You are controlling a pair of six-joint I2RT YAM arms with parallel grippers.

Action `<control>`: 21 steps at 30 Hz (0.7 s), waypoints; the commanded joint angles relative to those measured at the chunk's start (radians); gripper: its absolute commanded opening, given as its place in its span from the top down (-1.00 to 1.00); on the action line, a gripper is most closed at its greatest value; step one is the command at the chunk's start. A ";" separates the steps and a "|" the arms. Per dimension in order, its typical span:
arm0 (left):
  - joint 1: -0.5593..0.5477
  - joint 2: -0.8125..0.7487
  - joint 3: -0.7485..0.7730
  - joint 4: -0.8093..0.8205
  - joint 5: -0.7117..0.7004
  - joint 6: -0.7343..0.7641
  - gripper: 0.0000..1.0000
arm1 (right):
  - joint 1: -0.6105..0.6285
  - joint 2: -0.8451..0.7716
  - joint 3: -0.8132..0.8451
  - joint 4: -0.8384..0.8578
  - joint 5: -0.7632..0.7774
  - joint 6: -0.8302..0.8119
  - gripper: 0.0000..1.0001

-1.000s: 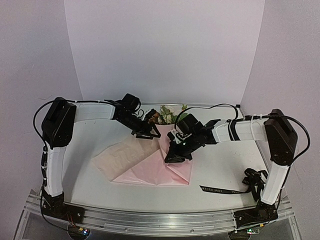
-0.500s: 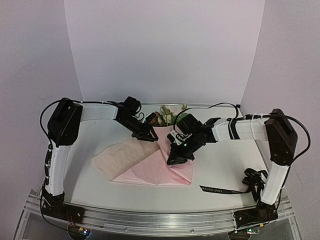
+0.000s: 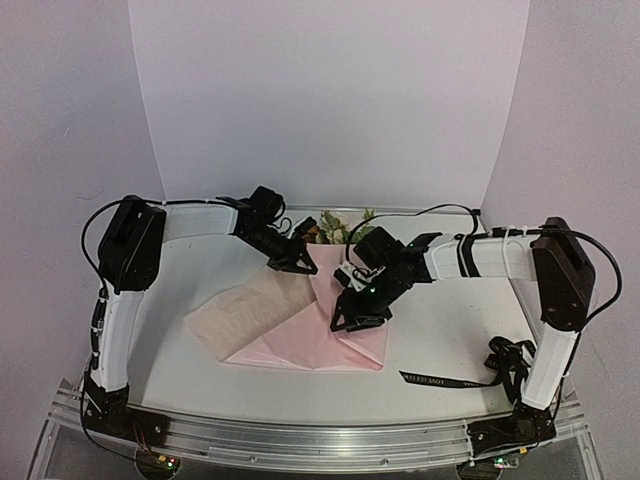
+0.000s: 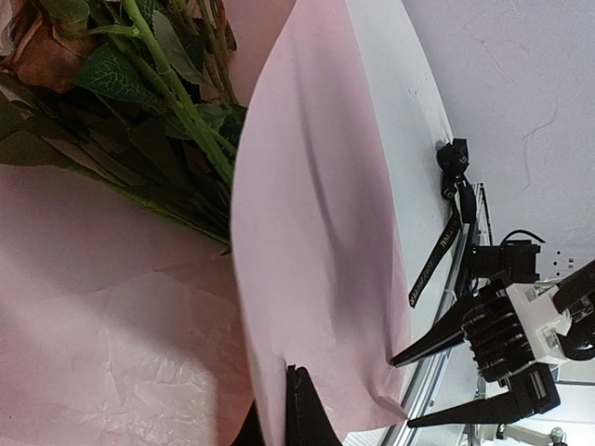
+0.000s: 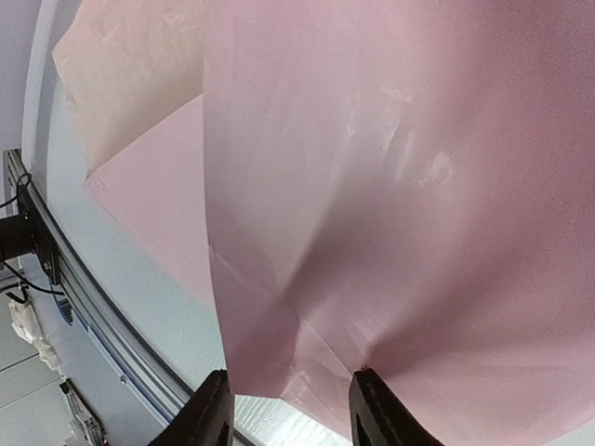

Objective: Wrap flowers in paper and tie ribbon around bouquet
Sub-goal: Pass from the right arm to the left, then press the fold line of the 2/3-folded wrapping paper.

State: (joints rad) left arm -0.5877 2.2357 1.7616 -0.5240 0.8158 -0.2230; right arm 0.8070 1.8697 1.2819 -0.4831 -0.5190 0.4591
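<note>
We shut the left gripper (image 3: 297,263) on the paper's (image 3: 290,340) raised fold beside the flowers (image 3: 336,228), mid-table (image 3: 440,320) toward the far edge, while the right gripper (image 3: 352,322) opened partway, seemingly letting go. The fold looked handed over, and the ribbon (image 3: 440,380) lay untouched.

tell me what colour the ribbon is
Black with small white lettering. The ribbon shows best in the top external view.

Flowers (image 3: 335,228) on pink paper (image 3: 290,342), flap raised; ribbon (image 3: 440,380) flat, R.
</note>
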 commanded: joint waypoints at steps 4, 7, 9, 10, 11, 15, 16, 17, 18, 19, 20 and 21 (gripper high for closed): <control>0.020 0.044 0.101 -0.017 -0.026 0.037 1.00 | -0.033 -0.148 -0.098 0.014 0.023 0.049 -0.11; 0.027 0.062 0.129 -0.028 -0.031 0.041 1.00 | -0.034 -0.200 -0.182 0.074 0.047 0.095 -0.11; 0.031 0.073 0.143 -0.034 -0.031 0.042 1.00 | -0.038 -0.230 -0.248 0.136 0.070 0.133 -0.06; 0.033 0.076 0.146 -0.037 -0.030 0.043 1.00 | -0.040 -0.238 -0.277 0.177 0.078 0.157 -0.03; 0.034 0.079 0.146 -0.037 -0.030 0.043 1.00 | -0.044 -0.243 -0.306 0.206 0.078 0.182 -0.01; 0.035 0.092 0.154 -0.036 -0.031 0.043 1.00 | -0.048 -0.226 -0.378 0.358 0.059 0.277 0.16; 0.036 0.096 0.158 -0.039 -0.034 0.043 1.00 | -0.048 -0.219 -0.394 0.398 0.055 0.302 0.19; 0.037 0.098 0.161 -0.041 -0.035 0.042 1.00 | -0.048 -0.211 -0.411 0.436 0.050 0.329 0.21; 0.037 0.101 0.162 -0.042 -0.035 0.042 1.00 | -0.048 -0.200 -0.429 0.476 0.046 0.356 0.23; 0.037 0.102 0.161 -0.041 -0.036 0.042 1.00 | -0.048 -0.188 -0.441 0.517 0.046 0.374 0.26; 0.037 0.104 0.160 -0.040 -0.037 0.042 1.00 | -0.048 -0.178 -0.450 0.543 0.044 0.392 0.28; 0.038 0.104 0.158 -0.040 -0.043 0.040 1.00 | -0.048 -0.168 -0.462 0.569 0.044 0.411 0.31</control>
State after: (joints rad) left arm -0.5560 2.3308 1.8797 -0.5533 0.7847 -0.2047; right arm 0.7635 1.6609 0.8549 -0.1224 -0.4773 0.7525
